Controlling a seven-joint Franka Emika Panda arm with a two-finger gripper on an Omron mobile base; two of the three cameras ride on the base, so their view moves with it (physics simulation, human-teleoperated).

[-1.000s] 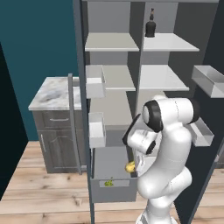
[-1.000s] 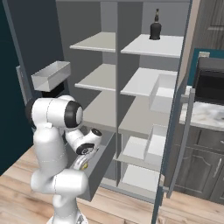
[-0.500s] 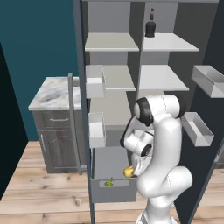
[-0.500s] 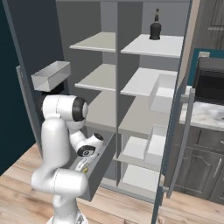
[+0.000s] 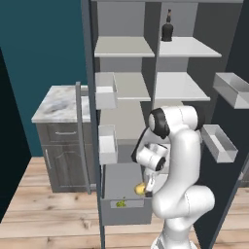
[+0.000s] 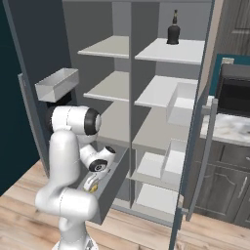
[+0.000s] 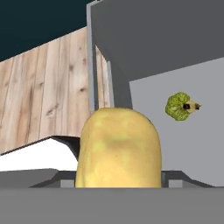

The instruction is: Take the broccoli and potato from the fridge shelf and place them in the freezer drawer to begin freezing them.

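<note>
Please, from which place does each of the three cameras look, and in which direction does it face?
Left base view: behind the arm to its left, facing the open fridge; the white arm rises at lower right, pincer holding the potato over the freezer drawer.
Right base view: behind to the right, same fridge; arm at lower left.
Hand view: on the hand, looking along the pincer into the drawer at the potato and broccoli.
Both base views share the dark bottle on the top shelf.
</note>
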